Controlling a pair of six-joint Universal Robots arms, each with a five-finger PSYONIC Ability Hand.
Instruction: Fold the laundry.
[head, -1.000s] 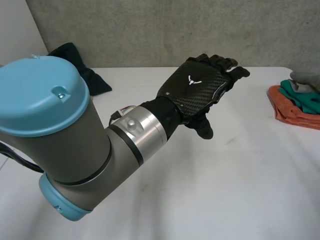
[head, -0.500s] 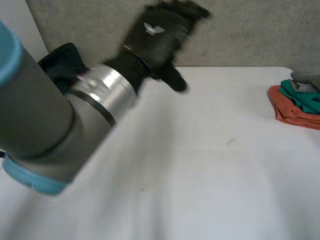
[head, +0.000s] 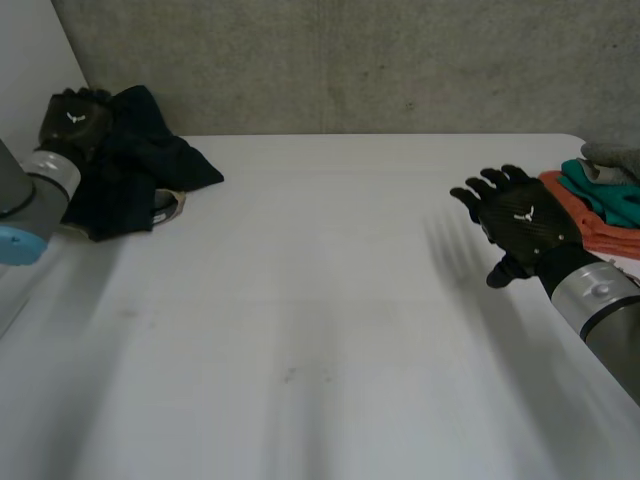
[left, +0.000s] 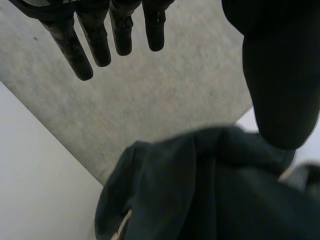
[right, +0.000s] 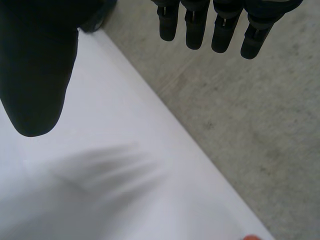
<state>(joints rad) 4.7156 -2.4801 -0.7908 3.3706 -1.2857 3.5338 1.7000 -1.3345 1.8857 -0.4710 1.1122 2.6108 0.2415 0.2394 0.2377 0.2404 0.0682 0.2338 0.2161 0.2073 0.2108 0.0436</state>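
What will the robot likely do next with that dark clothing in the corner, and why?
Probably lower the left robot hand and close it on the dark garment: the hand is open above the crumpled heap, gripping nothing, and folding needs a grasp first.

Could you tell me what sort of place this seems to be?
Probably a robotics lab: a plain white table against a bare concrete wall, with a dark garment and stacked clothes laid out.
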